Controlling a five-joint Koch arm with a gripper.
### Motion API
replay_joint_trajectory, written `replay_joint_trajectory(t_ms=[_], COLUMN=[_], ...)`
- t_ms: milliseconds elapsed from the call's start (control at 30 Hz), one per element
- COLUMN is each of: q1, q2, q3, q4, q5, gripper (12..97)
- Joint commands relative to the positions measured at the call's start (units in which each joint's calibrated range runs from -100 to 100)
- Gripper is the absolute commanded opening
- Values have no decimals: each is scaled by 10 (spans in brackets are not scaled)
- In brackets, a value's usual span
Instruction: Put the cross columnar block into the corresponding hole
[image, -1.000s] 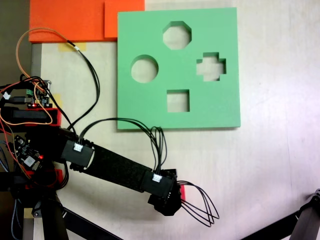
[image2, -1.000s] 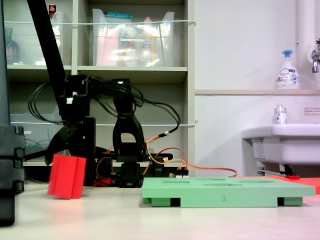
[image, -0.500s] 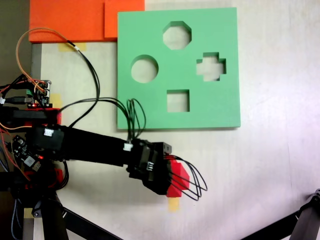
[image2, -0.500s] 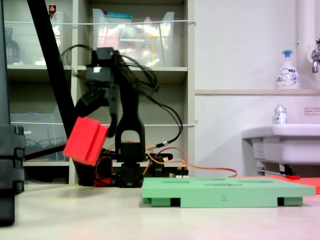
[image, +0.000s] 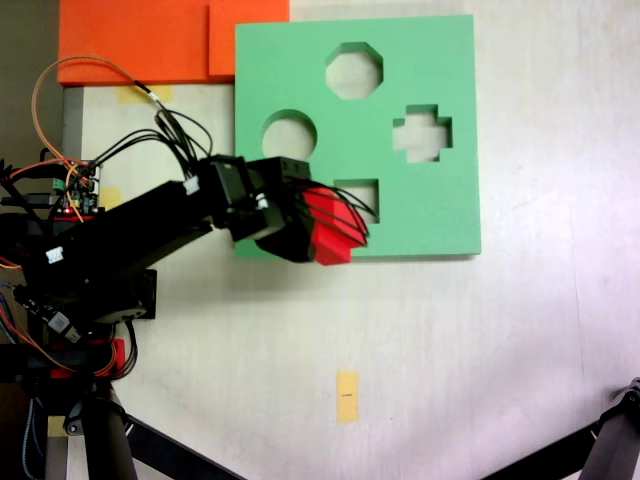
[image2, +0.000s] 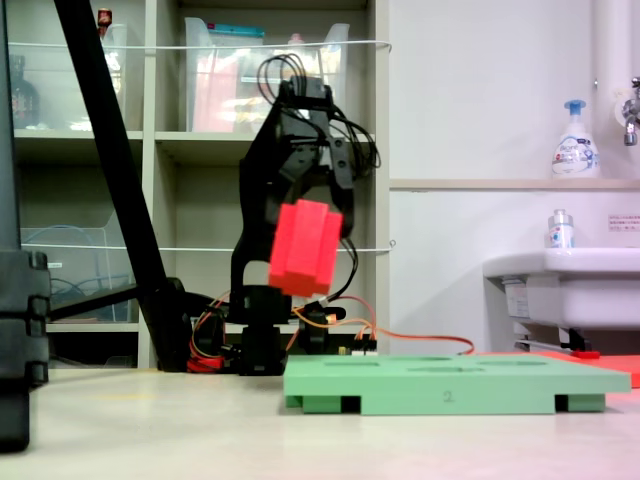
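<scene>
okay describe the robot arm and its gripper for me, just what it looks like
The arm is built of matte black plastic links with small white connectors on top. Thin black cables loop over the wrist and around the gripper, which is black too. At the base sit exposed circuit boards, red mounting parts, and orange and red wires.

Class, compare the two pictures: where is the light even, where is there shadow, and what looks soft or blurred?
In a fixed view from above, light is even and the green board sharp; the red block looks slightly soft. In the side fixed view, the block is crisp and the shelves behind are dim.
</scene>
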Motion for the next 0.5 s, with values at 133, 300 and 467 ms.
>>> replay_joint_trajectory(t_ms=[133, 300, 467], q1=[41, 39, 32], q2=[110, 232, 408], q3=[141, 224, 375], q4=[-18, -18, -18], q5=[33, 33, 31], gripper=[242, 244, 244])
